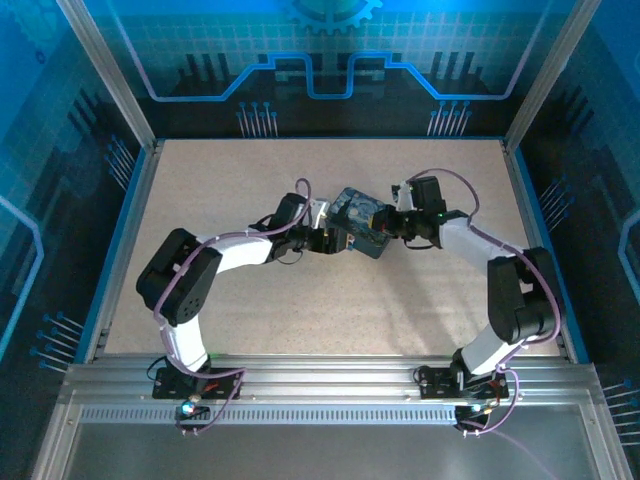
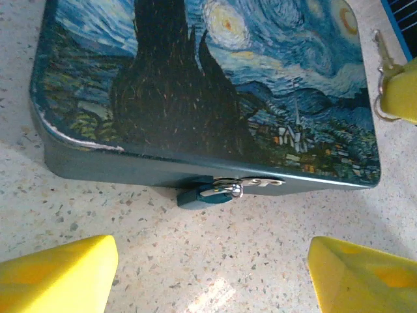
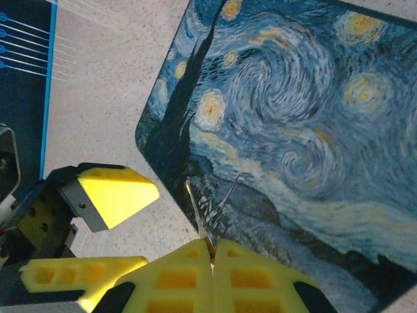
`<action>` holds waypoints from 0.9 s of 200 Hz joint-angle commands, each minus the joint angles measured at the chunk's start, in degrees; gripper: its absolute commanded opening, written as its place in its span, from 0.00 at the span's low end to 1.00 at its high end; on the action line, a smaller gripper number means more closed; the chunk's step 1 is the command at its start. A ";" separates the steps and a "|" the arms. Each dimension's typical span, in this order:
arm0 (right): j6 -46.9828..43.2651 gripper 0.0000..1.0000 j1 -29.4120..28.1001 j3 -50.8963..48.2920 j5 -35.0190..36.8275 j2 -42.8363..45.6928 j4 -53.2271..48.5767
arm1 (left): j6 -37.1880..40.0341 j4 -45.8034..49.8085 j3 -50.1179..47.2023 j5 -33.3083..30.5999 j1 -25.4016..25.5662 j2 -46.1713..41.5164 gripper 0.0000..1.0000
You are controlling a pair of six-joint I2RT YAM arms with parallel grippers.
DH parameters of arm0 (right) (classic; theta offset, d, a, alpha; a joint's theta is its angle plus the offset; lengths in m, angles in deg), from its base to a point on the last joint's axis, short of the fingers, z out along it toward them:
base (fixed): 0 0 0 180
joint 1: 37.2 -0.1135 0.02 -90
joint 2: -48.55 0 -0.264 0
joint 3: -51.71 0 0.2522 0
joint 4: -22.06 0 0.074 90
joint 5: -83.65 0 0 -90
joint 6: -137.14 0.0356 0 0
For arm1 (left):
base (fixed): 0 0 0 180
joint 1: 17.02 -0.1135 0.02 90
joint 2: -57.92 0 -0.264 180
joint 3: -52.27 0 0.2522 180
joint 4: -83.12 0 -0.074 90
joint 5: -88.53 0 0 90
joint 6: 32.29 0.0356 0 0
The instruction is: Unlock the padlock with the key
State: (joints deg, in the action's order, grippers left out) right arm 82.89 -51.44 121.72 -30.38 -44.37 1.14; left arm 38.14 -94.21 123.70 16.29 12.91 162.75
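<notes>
Left pincer (image 1: 327, 238) first, from above: it sits low over the worktop (image 1: 250, 310) at the left side of the painted tin (image 1: 358, 222). The right pincer (image 1: 390, 224) meets the same tin from the opposite side, both arms bent in towards the middle. From up here I cannot tell how far either one is open.

On to the left wrist view, and here it's plain. The left pincer's two yellow fingers (image 2: 58, 277) stand wide apart at the bottom corners, with nothing between them but bare speckled worktop. Straight ahead is the tin's side wall, and there's the padlock (image 2: 194, 195), small and dark blue-grey. It hangs at the middle of that wall, body down on the worktop, pale shackle (image 2: 228, 189) through the tin's metal hasp. It lies just beyond the spread fingers, apart from both. Over at the right edge, past the tin's corner, a yellow finger of the right pincer carries the key (image 2: 384, 55), a wire ring (image 2: 380, 98) dangling from it.

Right wrist view now: the right pincer's fingers are pressed together at the bottom, pinching the key so its thin blade pokes out along the tin's edge. The left pincer's fingers sit to the left, beside the tin's corner.
</notes>
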 commanded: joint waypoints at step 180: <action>-3.81 0.00 -2.46 0.95 6.14 -4.90 -5.76 | -1.85 -10.43 1.42 3.31 2.53 8.53 0.71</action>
State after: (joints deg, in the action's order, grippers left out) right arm 80.09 -53.06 122.69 -26.42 -47.17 0.25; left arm 36.63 -104.46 123.70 17.93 15.14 170.16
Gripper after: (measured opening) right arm 0.041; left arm 0.714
